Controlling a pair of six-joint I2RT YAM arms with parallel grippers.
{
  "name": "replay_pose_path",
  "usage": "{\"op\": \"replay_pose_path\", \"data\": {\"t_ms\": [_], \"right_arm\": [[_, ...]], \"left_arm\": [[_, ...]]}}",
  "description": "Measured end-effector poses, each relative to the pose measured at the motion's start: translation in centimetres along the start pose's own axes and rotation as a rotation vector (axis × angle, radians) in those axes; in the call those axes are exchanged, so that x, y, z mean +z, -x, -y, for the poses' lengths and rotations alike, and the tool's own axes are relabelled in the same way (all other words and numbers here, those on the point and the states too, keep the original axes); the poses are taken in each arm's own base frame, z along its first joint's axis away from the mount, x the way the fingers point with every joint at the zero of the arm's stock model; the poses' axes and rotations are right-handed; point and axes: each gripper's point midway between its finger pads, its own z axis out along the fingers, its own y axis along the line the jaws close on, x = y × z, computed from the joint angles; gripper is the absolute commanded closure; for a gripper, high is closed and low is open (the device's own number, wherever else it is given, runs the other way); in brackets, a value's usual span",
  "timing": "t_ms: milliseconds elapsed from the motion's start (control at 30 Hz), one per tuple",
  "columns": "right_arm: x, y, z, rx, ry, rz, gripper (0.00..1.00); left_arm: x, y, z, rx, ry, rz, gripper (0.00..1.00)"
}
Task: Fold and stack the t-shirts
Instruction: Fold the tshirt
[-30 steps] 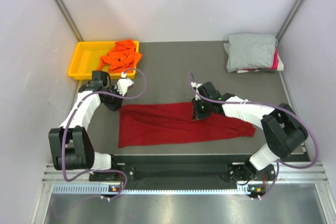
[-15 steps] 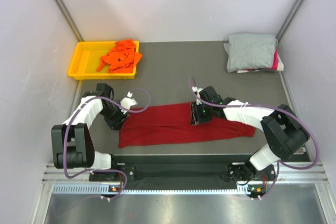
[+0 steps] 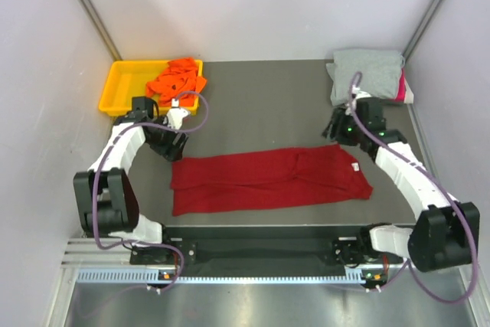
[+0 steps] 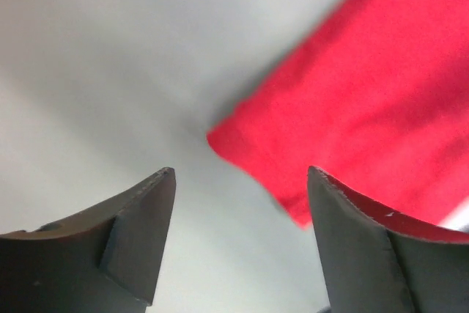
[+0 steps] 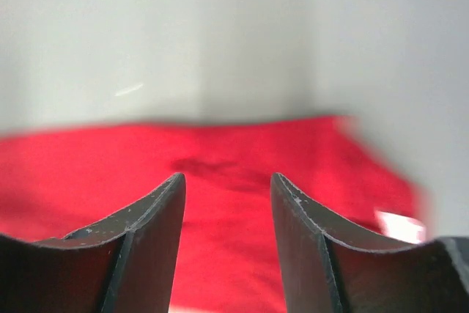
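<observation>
Down at the table's near middle, the dark red cloth short-sleeved t-shirt (image 3: 268, 178) lies flat as a long band, running left to right between my two arms. Nothing grips it. My left gripper (image 4: 240, 171) hangs with its fingers spread wide, nothing between them, aimed just off the band's far-left corner. My right gripper (image 5: 227, 177) is parted too, a narrower gap, empty, hovering beyond the far right edge of the cloth and looking down at it.

Over in the yellow plastic tray (image 3: 122, 86) sits the bright orange t-shirt (image 3: 178, 80), crumpled. Far right corner, the folded light grey t-shirt (image 3: 366, 73) rests on the pink one (image 3: 400, 86).

My guess is the crosswise fold comes next, and here's the danger: the band is layered, so a shallow pinch at that left corner could lift only the top layer and peel the fold open. Uneven pulls from both sides would skew it. The right end looks lumpier, so it may bunch.
</observation>
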Motion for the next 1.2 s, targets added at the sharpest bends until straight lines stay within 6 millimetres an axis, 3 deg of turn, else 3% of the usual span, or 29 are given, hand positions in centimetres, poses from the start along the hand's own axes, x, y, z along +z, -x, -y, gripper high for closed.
{"op": "replay_pose_path", "data": {"t_ms": [67,167,333,433,500,567,600,633,1100,1200], "right_arm": [[0.5,0.4,4.4,0.059,-0.124,-0.001,0.52],[2.1,-0.8,8.6,0.103,-0.229,-0.065,0.54],[4.8,-3.7,10.7,0.119,-0.243,-0.192,0.58],[6.3,-4.3,10.9,0.117,-0.226,-0.241,0.67],[7.0,-4.4,11.1,0.116,-0.222,-0.253,0.8],[7.7,-4.6,11.2,0.117,-0.218,-0.264,0.98],[7.9,-4.6,11.4,0.119,-0.219,-0.264,1.0],[8.0,-4.6,11.4,0.127,-0.215,-0.262,1.0],[8.7,-0.3,14.7,0.3,-0.215,-0.082,1.0],[8.9,0.3,14.3,0.32,-0.182,-0.058,0.9]], "left_arm": [[1.8,-0.3,-0.7,-0.054,0.009,-0.026,0.2],[4.0,-0.7,-1.1,-0.071,0.014,-0.06,0.2],[6.3,-1.5,-1.3,-0.065,0.008,-0.098,0.23],[7.1,-2.4,-0.9,-0.068,-0.014,-0.118,0.26],[7.4,-2.3,-1.0,-0.055,-0.016,-0.108,0.3],[7.5,-2.2,-0.9,-0.051,-0.019,-0.101,0.61],[7.5,-2.2,-0.9,-0.045,-0.023,-0.098,0.74],[7.6,-2.2,-0.7,-0.042,-0.03,-0.095,1.0],[7.3,-3.1,-0.6,-0.061,-0.001,-0.067,1.0],[7.0,-3.4,-0.6,-0.068,0.006,-0.066,1.0]]}}
